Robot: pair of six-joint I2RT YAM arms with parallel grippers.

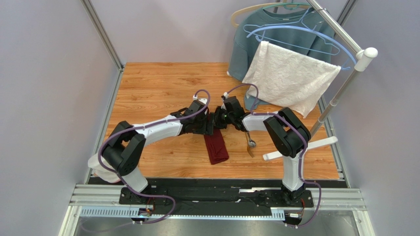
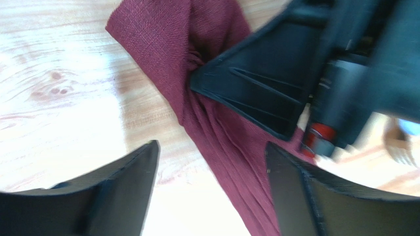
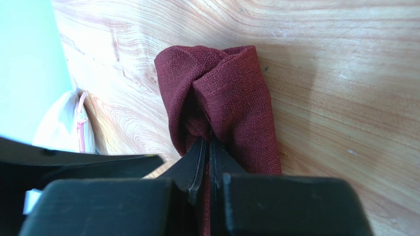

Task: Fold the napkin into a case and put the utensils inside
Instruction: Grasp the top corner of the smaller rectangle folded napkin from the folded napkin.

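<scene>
The maroon napkin (image 1: pixel 216 148) lies on the wooden table as a narrow folded strip, its far end bunched up between the two grippers. In the right wrist view my right gripper (image 3: pixel 207 145) is shut, pinching a gathered fold of the napkin (image 3: pixel 222 98). My left gripper (image 2: pixel 212 164) stands open in the left wrist view. The napkin (image 2: pixel 231 147) runs between its fingers, which stand apart from it. In the top view the left gripper (image 1: pixel 209 126) and right gripper (image 1: pixel 220 121) meet over the strip's far end. The utensils (image 1: pixel 250 144), a silver spoon and a golden-brown piece, lie just right of the napkin.
A white towel (image 1: pixel 291 78) and a grey-blue sweatshirt (image 1: pixel 249 39) hang on a rack at the back right. The rack's pole (image 1: pixel 340 93) and white foot (image 1: pixel 300 147) stand by the right arm. A white bag (image 3: pixel 61 125) sits at the table's left edge.
</scene>
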